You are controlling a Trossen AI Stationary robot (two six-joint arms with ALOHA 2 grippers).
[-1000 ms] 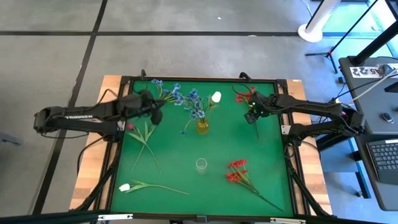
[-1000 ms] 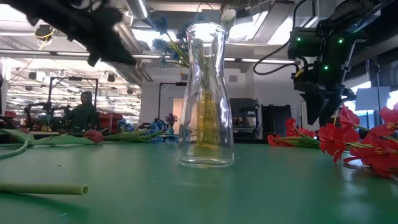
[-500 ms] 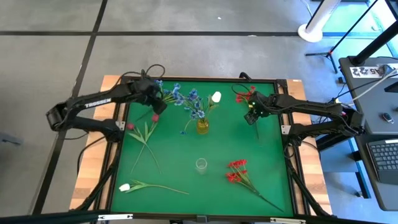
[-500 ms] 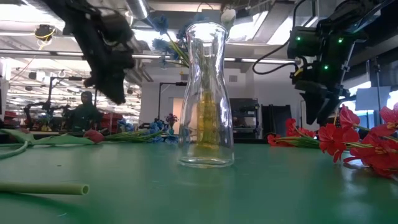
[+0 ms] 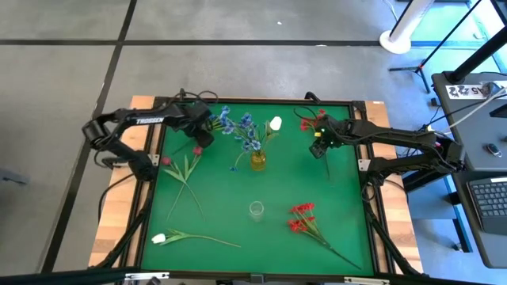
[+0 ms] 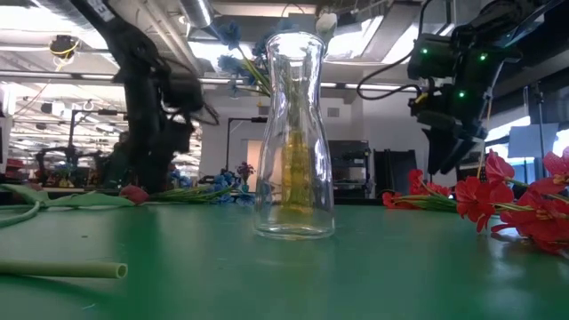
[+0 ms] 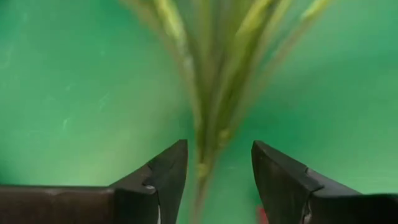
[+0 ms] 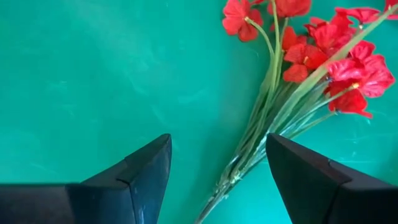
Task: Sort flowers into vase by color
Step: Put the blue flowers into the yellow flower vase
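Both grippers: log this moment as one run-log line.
left gripper: open, low over green stems | right gripper: open, above red flowers | yellow vase: holds blue flowers, white bud

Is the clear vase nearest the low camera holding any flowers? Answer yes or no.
No. In the high view the clear vase stands empty; the blue and white flowers sit in the yellow vase behind it.

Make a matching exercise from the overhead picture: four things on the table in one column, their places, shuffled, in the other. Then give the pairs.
Things:
1. yellow-tinted vase
2. empty clear vase
3. white tulip spray
4. left gripper

Places:
A. near left corner of the green mat, lying flat
B. middle of the mat, holding blue flowers
C. far left, over a spray
D. nearer the front edge, centre

Pairs: 1-B, 2-D, 3-A, 4-C
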